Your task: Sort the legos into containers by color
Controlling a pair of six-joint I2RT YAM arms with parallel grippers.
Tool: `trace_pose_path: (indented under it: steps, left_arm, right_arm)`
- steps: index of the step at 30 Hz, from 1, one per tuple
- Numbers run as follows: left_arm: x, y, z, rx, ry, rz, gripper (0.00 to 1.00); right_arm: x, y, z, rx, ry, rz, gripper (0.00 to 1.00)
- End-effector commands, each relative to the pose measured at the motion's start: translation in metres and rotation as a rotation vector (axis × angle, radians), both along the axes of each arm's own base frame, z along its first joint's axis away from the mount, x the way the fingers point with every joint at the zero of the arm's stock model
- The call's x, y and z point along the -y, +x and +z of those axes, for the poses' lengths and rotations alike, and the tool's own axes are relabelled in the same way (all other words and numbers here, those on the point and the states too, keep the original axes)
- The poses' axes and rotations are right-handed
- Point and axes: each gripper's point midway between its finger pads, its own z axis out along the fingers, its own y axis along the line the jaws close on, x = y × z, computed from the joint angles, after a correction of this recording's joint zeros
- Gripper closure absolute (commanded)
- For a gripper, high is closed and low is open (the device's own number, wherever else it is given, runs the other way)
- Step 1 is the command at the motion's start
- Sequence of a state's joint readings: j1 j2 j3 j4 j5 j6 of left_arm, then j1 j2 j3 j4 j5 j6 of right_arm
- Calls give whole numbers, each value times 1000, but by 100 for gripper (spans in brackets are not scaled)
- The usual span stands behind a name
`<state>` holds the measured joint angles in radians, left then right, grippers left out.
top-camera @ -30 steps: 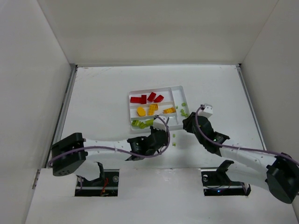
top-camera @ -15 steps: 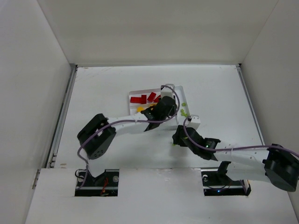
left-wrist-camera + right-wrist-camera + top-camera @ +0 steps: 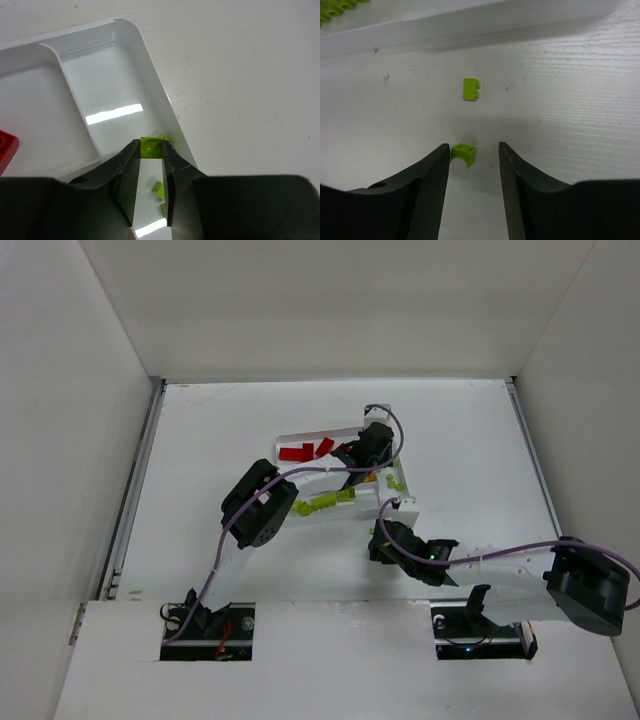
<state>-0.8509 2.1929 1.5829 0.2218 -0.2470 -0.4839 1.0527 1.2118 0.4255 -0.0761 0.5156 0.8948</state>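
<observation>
Left claw (image 3: 150,156) clamping a tiny lime-green cube (image 3: 151,145) at the very fingertips, hanging over the tray's end slot (image 3: 100,85), just inside the outer wall (image 3: 157,97). Risk: letting go here, the piece clipping the rim and bouncing out. Right claw (image 3: 474,150) standing apart, straddling a second lime-green cube (image 3: 464,153) on the desk (image 3: 570,100), cube sitting hard by one finger. Risk: closing off-centre, flicking it away. A third lime-green cube (image 3: 471,88) lying beyond, near the tray.

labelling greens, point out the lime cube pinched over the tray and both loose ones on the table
pinched lime cube (image 3: 151,146), left wrist view, front face
near loose cube (image 3: 464,149), right wrist view, top
far loose cube (image 3: 471,88), right wrist view, middle
</observation>
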Motion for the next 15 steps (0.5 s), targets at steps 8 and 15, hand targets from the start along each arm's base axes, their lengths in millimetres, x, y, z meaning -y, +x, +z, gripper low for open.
trace_pose_path:
  steps: [8, 15]
  left_arm:
    - [1, 20, 5, 52, 61, 42, 78]
    - [1, 14, 14, 63, 45, 28, 58]
  right_arm:
    - [-18, 5, 12, 25, 40, 5, 52]
    - [-19, 6, 8, 20, 20, 11, 58]
